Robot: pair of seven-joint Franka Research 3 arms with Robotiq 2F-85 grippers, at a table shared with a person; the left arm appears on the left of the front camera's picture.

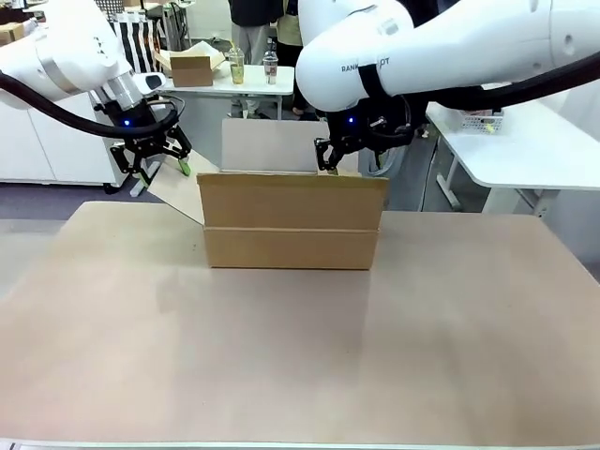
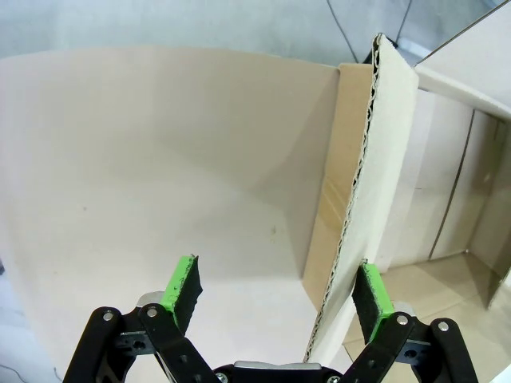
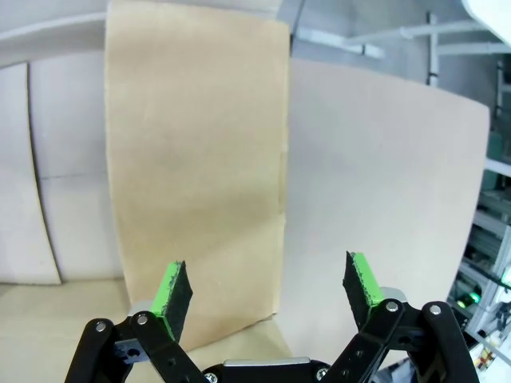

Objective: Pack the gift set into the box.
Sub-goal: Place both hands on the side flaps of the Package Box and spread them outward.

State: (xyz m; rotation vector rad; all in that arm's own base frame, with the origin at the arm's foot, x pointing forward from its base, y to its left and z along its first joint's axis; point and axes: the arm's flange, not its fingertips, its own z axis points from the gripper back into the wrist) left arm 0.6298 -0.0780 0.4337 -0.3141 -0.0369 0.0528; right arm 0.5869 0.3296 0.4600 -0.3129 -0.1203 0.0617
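Note:
The box (image 1: 291, 221) is a large brown carton standing mid-table with its flaps raised. My left gripper (image 1: 156, 159) hovers open at the box's left flap (image 1: 176, 189), which leans outward. In the left wrist view the left gripper (image 2: 275, 295) is open astride that flap's corrugated edge (image 2: 359, 183), with the edge close to one green pad (image 2: 372, 297). My right gripper (image 1: 327, 159) hangs open above the box's far right corner. In the right wrist view the right gripper (image 3: 267, 291) is open with a brown flap (image 3: 200, 183) ahead of its fingers. The gift set is out of view.
A white table (image 1: 530, 150) stands at the right. On a far table (image 1: 246, 82) are a small cardboard box (image 1: 191, 67) and bottles (image 1: 270, 62), with people standing behind it. The brown tabletop (image 1: 300, 347) stretches in front of the box.

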